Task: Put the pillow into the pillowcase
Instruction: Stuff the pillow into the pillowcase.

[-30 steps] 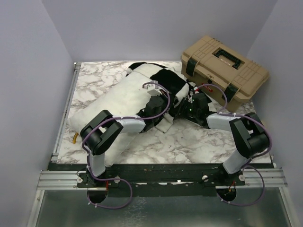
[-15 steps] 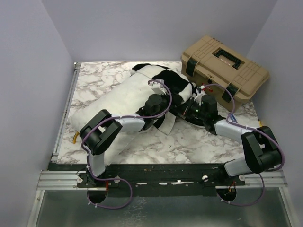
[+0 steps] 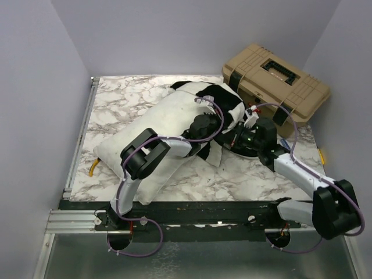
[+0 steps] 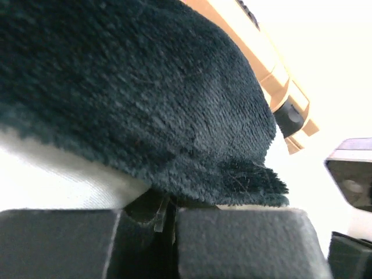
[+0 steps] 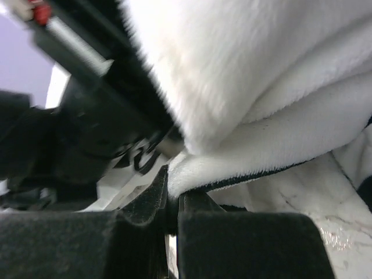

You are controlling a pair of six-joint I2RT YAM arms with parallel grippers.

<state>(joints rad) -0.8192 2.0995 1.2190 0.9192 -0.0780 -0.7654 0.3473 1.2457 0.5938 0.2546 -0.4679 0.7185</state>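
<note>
Left gripper and right gripper each clamp the pillowcase edge, jaws nearly closed, pillow half sheathed.

The plump white pillow lies slantwise across the table, its near end toward the left edge and its far end pointing to the back right. The black-and-white checked pillowcase is bunched over that far end only, a loose flap trailing on the near side.
</note>
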